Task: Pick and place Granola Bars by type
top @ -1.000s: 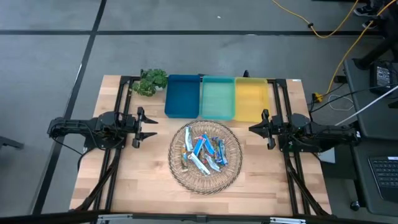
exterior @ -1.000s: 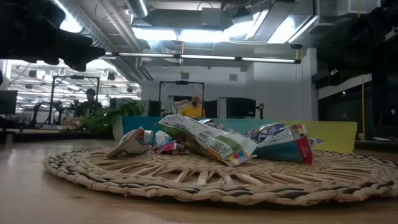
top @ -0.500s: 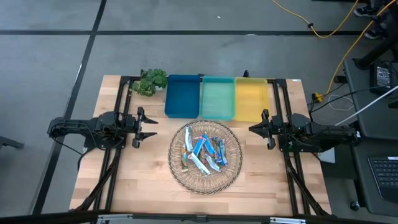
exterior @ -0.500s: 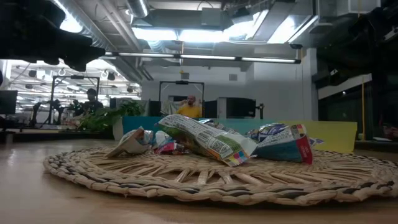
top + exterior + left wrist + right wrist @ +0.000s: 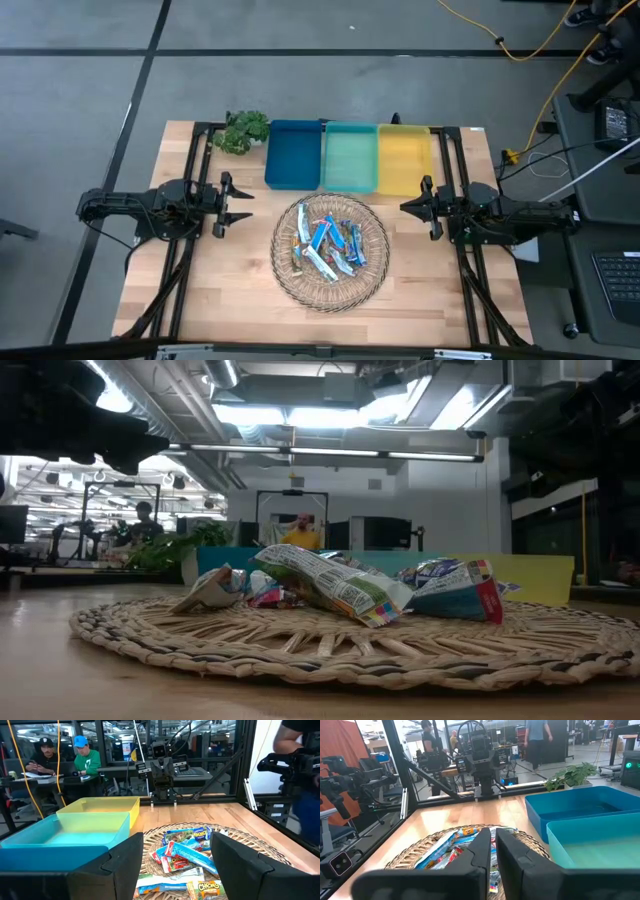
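A wooden table (image 5: 200, 300) seen from above, with two dark robot arms lying along its sides. At nine o'clock the left gripper (image 5: 240, 205) rests above the table's left side, its fingers spread apart and holding nothing, pointing toward the centre. At about eleven o'clock, near the far left corner, sits a small green leafy plant (image 5: 243, 131). Next to it, running across twelve o'clock, three shallow bins stand side by side and touching: a dark blue bin (image 5: 293, 155), a teal bin (image 5: 351, 158) and a yellow bin (image 5: 404, 158). At the table's centre lies a round woven wicker mat (image 5: 330, 290). The granola bars (image 5: 326, 246) are heaped in the middle of it in a loose overlapping pile, mostly bright blue wrappers with some silver-white and some red or orange-brown. From table height a crumpled white and green wrapper leans across the top of the pile. At three o'clock the right gripper (image 5: 408, 207) rests above the table's right side, fingers pressed together with nothing between them, pointing toward the centre. Beyond the table, people sit and stand in the workshop
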Robot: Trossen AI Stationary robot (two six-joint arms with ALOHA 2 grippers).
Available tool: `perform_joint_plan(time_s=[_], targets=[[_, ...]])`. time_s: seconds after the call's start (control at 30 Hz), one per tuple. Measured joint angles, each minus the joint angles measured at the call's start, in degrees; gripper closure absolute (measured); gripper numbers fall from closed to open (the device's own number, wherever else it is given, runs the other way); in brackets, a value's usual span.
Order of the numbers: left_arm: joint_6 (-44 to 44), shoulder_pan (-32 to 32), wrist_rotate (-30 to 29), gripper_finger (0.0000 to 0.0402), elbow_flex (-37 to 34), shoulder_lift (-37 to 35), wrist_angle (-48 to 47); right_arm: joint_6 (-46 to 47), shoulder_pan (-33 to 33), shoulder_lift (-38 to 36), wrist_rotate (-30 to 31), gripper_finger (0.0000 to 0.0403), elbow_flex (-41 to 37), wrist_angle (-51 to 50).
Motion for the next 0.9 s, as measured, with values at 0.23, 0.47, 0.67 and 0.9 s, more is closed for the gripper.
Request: perform_joint_plan(time_s=[0.23,0.47,0.67,0.9], targets=[[0.0,0.0,0.0,0.0178,0.0,0.0,0.0,0.0,0.0,0.0,0.0,0.037,0.0,0.0],[0.0,0.0,0.0,0.0178,0.0,0.0,0.0,0.1,0.0,0.0,0.0,0.037,0.0,0.0],[0.0,0.0,0.0,0.0178,0.0,0.0,0.0,-1.5,0.0,0.0,0.0,0.037,0.0,0.1],[0.0,0.0,0.0,0.0178,0.0,0.0,0.0,-1.3,0.0,0.0,0.0,0.037,0.0,0.0]])
